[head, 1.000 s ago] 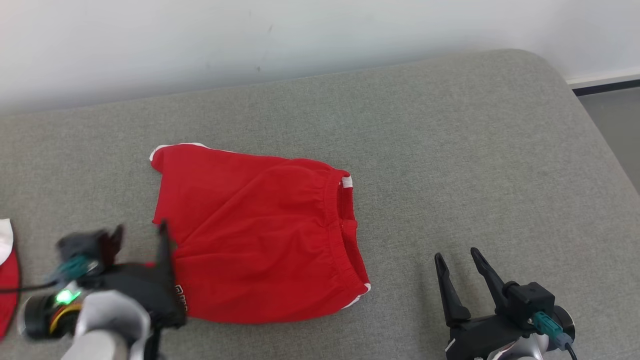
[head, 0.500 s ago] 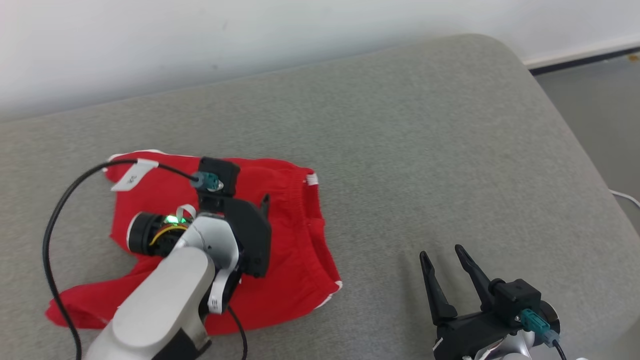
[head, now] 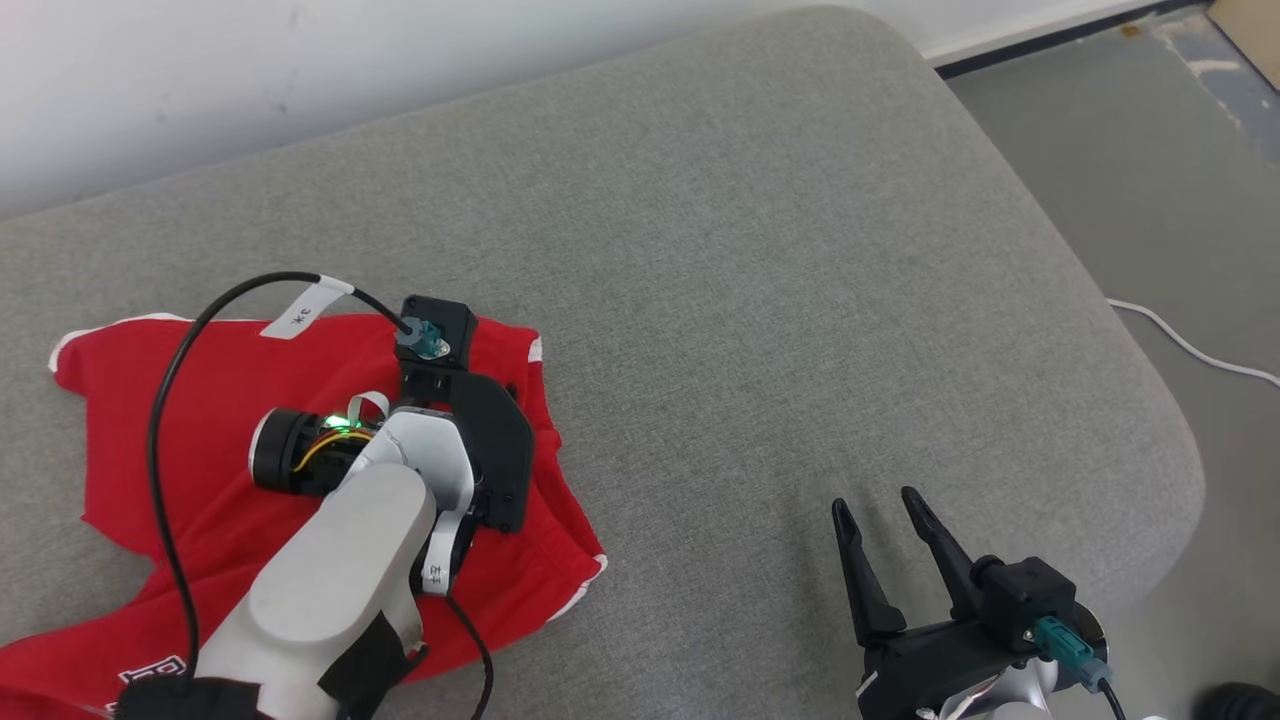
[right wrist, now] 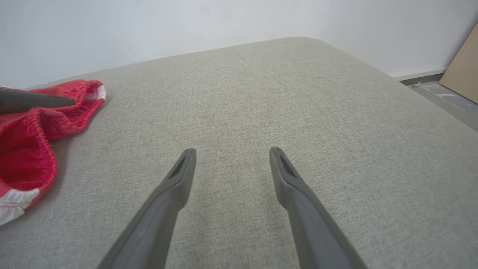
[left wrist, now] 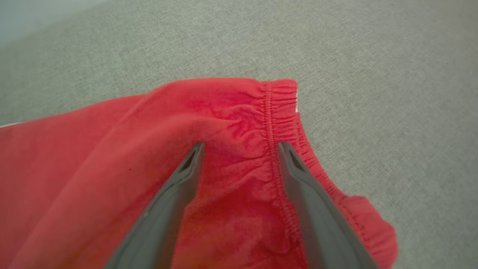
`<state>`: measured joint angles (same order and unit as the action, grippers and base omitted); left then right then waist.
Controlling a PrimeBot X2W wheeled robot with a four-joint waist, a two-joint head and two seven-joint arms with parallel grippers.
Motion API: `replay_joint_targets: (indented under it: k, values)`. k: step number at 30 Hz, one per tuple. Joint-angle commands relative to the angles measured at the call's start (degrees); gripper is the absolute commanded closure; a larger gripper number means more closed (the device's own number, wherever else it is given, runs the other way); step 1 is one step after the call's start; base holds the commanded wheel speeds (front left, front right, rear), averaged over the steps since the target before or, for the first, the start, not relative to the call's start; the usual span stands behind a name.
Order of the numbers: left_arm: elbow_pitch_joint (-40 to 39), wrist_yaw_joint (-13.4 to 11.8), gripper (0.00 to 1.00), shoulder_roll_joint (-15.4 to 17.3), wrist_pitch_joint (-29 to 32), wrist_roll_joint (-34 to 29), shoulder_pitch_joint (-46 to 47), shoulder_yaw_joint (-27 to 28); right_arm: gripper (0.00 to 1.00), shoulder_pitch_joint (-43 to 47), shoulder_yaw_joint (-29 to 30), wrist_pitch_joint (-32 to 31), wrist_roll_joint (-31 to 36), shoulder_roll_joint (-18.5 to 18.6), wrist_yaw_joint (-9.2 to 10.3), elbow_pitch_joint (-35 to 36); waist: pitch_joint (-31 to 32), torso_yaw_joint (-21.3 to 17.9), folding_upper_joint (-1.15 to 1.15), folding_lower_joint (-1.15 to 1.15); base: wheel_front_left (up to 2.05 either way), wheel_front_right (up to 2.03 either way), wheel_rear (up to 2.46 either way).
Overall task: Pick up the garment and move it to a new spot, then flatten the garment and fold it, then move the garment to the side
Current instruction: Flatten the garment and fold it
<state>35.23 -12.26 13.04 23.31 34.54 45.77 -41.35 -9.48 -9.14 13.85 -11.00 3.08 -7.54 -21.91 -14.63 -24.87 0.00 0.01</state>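
Left gripper (left wrist: 241, 147), jaws released, sits over red cotton shorts (left wrist: 112, 149) by the waistband (left wrist: 278, 112), centre frame. It should pinch both layers. Right gripper (head: 875, 500) is released, lower right.

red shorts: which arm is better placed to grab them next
Left. The left gripper stands open over the red shorts at the elastic waistband; the right gripper is open over bare cushion, well aside.

The garment (head: 150, 420) is a pair of red shorts with white trim at the hems and a gathered elastic waistband. It's lying rumpled on the left part of the grey padded surface (head: 750, 300), waistband toward the middle.
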Motion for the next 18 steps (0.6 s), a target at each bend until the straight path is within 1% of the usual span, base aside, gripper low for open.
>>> replay_joint_targets:
  k: [1, 5, 9, 12, 18]
  values:
    - [0.8, 0.1, 0.0, -0.5, -0.1, 0.2, 0.3, -0.1, 0.0, -0.6, -0.1, 0.4, -0.3, -0.2, 0.1, -0.3, -0.6, -0.6, 0.0, -0.01, 0.0, 0.0, 0.0]
    - [2.8, 1.0, 0.0, -1.4, 0.3, 1.1, 0.3, -0.2, 0.0, -1.0, 0.1, 0.7, -0.4, -0.2, 0.1, -0.7, -0.8, -0.4, 0.0, -0.01, 0.0, 0.0, 0.0]
    - [3.7, 2.0, 0.0, -3.6, -0.9, 3.0, 0.5, 0.4, 0.0, -1.1, -0.3, 0.9, -0.6, -0.2, 0.1, -1.1, -1.1, -0.2, 0.0, -0.01, 0.0, 0.0, 0.0]
    - [4.2, 2.7, 0.0, -4.7, -1.2, 3.5, 0.6, 0.3, 0.0, -1.2, -0.6, 0.9, -0.8, -0.2, 0.1, -1.3, -1.3, -0.1, 0.0, -0.01, 0.0, 0.0, 0.0]
    - [7.7, 1.5, 0.0, -3.9, -1.7, 1.1, 1.6, -1.2, 0.0, -2.1, -1.3, 1.1, -1.3, -0.2, 0.1, -1.6, -1.7, -0.8, 0.0, -0.01, 0.0, 0.0, 0.0]
